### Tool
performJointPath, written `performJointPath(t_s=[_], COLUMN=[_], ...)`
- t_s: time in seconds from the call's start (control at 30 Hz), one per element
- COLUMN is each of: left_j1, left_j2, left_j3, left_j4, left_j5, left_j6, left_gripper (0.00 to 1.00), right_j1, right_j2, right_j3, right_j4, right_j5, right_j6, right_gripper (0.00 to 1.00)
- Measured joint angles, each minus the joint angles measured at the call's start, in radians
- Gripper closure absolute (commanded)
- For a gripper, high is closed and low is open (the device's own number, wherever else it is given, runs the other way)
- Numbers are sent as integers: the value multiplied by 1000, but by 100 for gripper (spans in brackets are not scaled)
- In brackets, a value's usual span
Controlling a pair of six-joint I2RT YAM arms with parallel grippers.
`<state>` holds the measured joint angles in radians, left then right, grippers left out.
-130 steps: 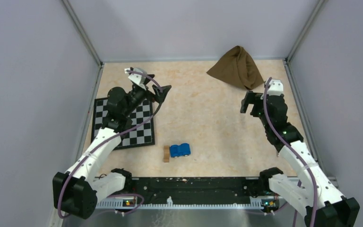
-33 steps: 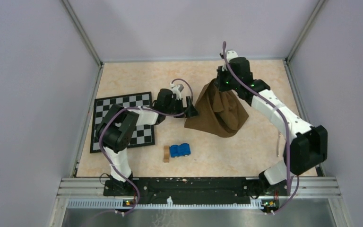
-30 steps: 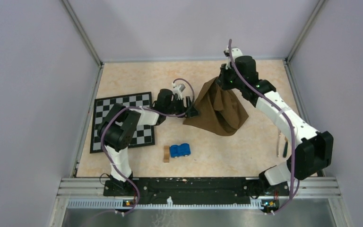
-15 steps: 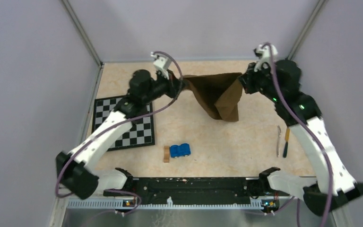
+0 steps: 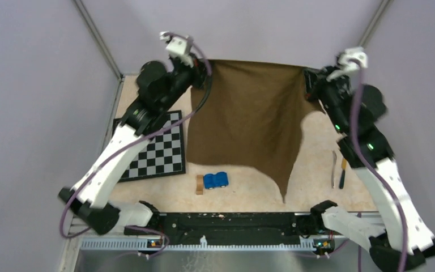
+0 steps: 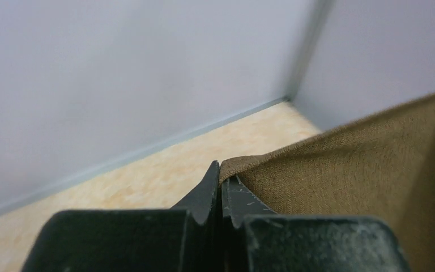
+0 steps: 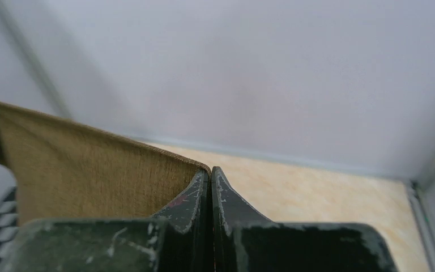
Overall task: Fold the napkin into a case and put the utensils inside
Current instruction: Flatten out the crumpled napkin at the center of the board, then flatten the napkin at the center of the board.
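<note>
The dark brown napkin (image 5: 243, 119) hangs spread out as a sheet above the table, its top edge stretched between my two grippers. My left gripper (image 5: 207, 68) is shut on the upper left corner; in the left wrist view the gripper (image 6: 221, 170) pinches the napkin (image 6: 345, 170) at its tip. My right gripper (image 5: 307, 76) is shut on the upper right corner, and the right wrist view shows the gripper (image 7: 210, 173) with the napkin (image 7: 90, 170) running off to the left. The utensils (image 5: 337, 170) lie on the table at the right. No case is in view.
A checkered mat (image 5: 153, 150) lies at the left under the left arm. A blue toy car (image 5: 216, 179) and a small wooden block (image 5: 199, 184) sit near the front middle, just below the napkin's lower edge. Grey walls enclose the table.
The left gripper closed on a napkin corner. Both arms rose and moved apart, pulling the bunched napkin open into a hanging sheet.
</note>
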<state>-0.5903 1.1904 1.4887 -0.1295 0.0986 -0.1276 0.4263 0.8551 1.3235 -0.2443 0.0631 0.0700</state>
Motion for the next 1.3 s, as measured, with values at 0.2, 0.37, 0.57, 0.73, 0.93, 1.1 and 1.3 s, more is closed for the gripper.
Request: performJointPath(t_s=[0.2,0.37,0.57,0.73,0.93,1.1,1.3], left_j1=[71,89,156,177,144,90,-31], left_j2=[449,853,1291,983,540,457,697], left_j3=[174,433,1027,537,81,-154,-155], left_j4=[-2,-17,-187,-172,-64,174,192], left_j5=[-151,-228,-371,-333,-43,256,385], left_j6=[51,141,200,161,-28,-225,-300], left_gripper=[90,38,1,1,1,1,1], right_j1=[-140,-320,-390,-381,-369,-368,-308], right_j2=[365,631,1212,1222,827,692,781], right_j3=[-36,-43,591,634,182,41,-70], right_j4=[80,193,-201,-441,-397,-299,-209], right_j5=[133,130,400,296,58,-100,-200], right_j6=[-71,-140,-153,-21,133,182,224], right_gripper=[100,45,35,32,31,29,37])
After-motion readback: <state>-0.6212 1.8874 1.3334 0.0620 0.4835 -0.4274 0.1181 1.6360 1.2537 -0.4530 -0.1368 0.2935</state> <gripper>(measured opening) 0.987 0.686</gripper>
